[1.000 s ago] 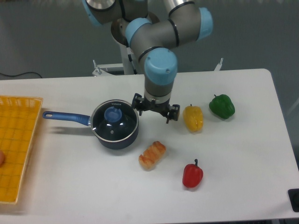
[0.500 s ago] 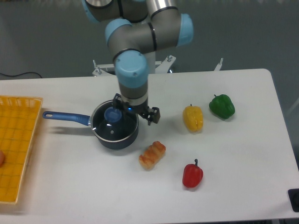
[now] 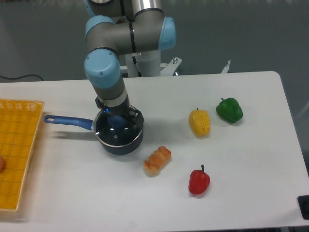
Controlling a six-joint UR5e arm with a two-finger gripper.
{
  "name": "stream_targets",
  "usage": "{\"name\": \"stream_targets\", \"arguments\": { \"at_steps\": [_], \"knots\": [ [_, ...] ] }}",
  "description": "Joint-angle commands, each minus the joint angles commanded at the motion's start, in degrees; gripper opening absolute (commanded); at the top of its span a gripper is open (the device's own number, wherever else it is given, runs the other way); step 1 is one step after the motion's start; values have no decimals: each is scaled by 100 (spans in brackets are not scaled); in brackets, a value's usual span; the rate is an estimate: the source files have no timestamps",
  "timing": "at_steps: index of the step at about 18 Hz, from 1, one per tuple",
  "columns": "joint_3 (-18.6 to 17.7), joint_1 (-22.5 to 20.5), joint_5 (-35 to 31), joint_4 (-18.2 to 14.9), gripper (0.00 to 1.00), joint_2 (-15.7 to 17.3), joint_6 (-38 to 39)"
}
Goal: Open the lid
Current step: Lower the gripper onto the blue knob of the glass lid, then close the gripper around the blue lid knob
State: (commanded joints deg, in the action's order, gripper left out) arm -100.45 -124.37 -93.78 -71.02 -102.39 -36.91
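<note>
The lid (image 3: 117, 135), a glass disc with a metal rim and a blue knob (image 3: 116, 122), lies on the dark blue saucepan (image 3: 126, 145). The pan's blue handle (image 3: 67, 121) points left. My gripper (image 3: 118, 115) hangs directly above the knob, with its wrist covering the lid's far edge. Its fingers are mostly hidden behind the wrist and blurred. I cannot tell from this view whether they are open or shut, or whether they touch the knob.
A bread roll (image 3: 157, 160) lies right of the pan, a red pepper (image 3: 199, 181) nearer the front. A yellow pepper (image 3: 199, 122) and a green pepper (image 3: 229, 110) sit further right. An orange basket (image 3: 19, 145) stands at the left table edge.
The arm has swung left from beside the pan's right side to directly over the lid's knob. The lid and pan have not moved.
</note>
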Motion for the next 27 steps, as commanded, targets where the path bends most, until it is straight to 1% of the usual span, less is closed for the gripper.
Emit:
{"name": "stream_targets", "arguments": {
  "at_steps": [2, 5, 10, 11, 13, 14, 27],
  "knots": [
    [-44, 9, 17, 17, 100, 9, -18],
    [-159, 88, 44, 184, 100, 88, -18],
    [-237, 123, 53, 220, 100, 105, 26],
    [-264, 149, 53, 289, 100, 97, 18],
    [-422, 150, 44, 561, 100, 97, 9],
    [-483, 150, 44, 632, 100, 97, 0],
    [-572, 176, 26, 650, 100, 97, 0]
  ]
}}
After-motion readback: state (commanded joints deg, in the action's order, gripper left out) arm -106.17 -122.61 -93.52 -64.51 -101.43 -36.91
